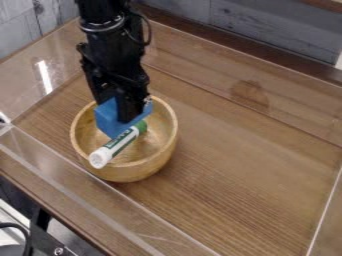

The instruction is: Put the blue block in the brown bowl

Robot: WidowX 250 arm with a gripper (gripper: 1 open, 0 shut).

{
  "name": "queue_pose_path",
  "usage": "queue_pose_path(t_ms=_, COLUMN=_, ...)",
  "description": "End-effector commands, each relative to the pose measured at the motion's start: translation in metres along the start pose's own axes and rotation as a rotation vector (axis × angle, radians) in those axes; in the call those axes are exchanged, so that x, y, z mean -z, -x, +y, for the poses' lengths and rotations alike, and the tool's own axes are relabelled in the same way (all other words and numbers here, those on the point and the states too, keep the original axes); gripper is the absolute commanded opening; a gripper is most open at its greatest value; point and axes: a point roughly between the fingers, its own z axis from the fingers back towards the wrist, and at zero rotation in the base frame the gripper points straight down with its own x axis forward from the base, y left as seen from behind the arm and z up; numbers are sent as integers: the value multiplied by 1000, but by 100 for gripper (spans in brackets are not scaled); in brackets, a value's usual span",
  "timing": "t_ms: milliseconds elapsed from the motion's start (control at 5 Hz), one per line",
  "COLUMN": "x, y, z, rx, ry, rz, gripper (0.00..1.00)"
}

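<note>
The blue block hangs just inside the brown bowl, over its back left part. My gripper points straight down and is shut on the block's upper part, its black fingers hiding the block's top. A white-and-green tube lies slanted in the bowl, right in front of the block. Whether the block touches the bowl's floor or the tube cannot be told.
The bowl stands on a wooden table ringed by low clear acrylic walls. A clear triangular stand is hidden at the back left, behind my arm.
</note>
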Motion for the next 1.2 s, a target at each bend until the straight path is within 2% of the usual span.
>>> queue_pose_path(t_ms=0, x=-4, y=-2, z=8, rx=-4, ry=-23, rz=-30, gripper=0)
queue_pose_path(t_ms=800, x=12, y=4, z=17, rx=-34, ry=-26, rz=-13, gripper=0)
queue_pose_path(t_ms=1000, x=12, y=3, z=17, rx=-38, ry=-23, rz=-14, gripper=100)
